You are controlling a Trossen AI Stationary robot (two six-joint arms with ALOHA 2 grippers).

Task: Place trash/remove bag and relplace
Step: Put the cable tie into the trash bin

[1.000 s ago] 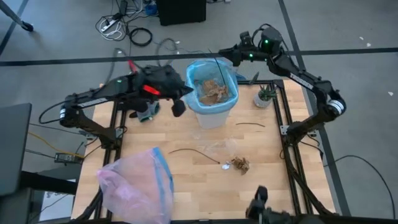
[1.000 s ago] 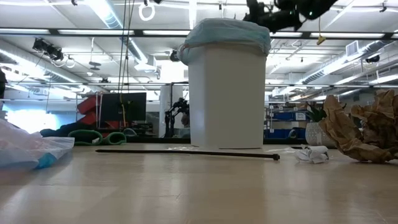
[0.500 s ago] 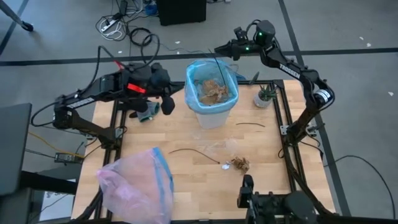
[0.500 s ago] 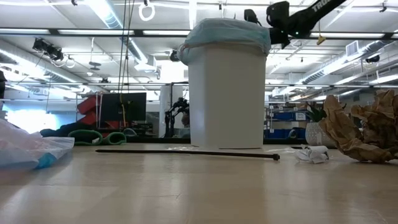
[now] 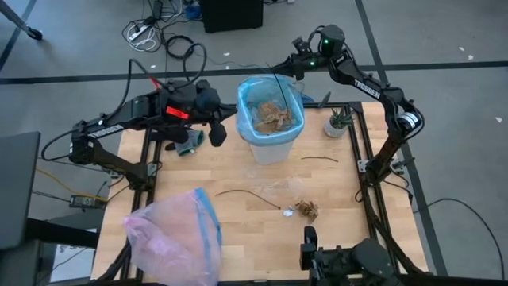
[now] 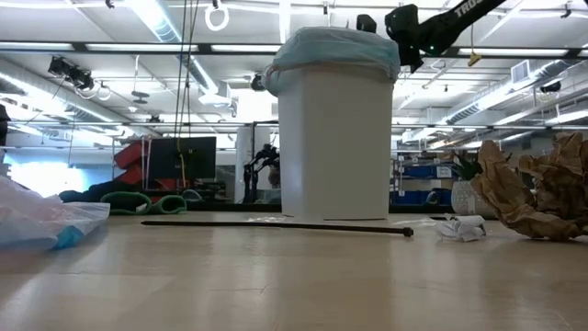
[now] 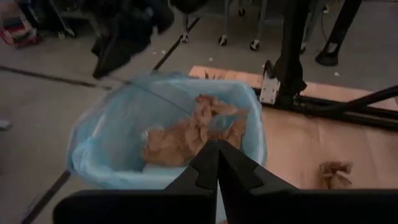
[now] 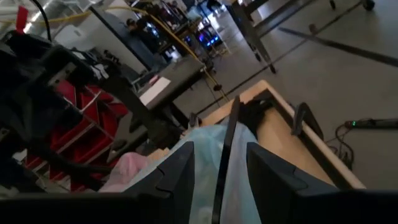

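The bin (image 5: 271, 127) stood at the table's (image 5: 238, 238) 12 o'clock side, lined with the blue bag (image 5: 244, 119), whose rim folded over the top. Crumpled brown paper (image 5: 271, 116) lay inside it, and a thin black cable tie stood up out of it.

The left gripper (image 5: 217, 133) hovered at the bin's 9 o'clock, apart from it, its fingers (image 7: 211, 163) pressed together and holding nothing. The right gripper (image 5: 279, 66) hung above the bin's 12 o'clock rim. Its fingers (image 8: 177, 171) stood apart with the cable tie running up between them; whether they pinched it could not be told.

On the table, at the bin's 6 o'clock, lay a long cable tie, a clear wrapper (image 5: 279, 189) and a crumpled brown paper. Another cable tie (image 5: 319, 160) lay at its 4 o'clock. A pink bag (image 5: 175, 234) sat at the table's 7 o'clock corner, and a small plant (image 5: 340, 121) at its 2 o'clock corner.
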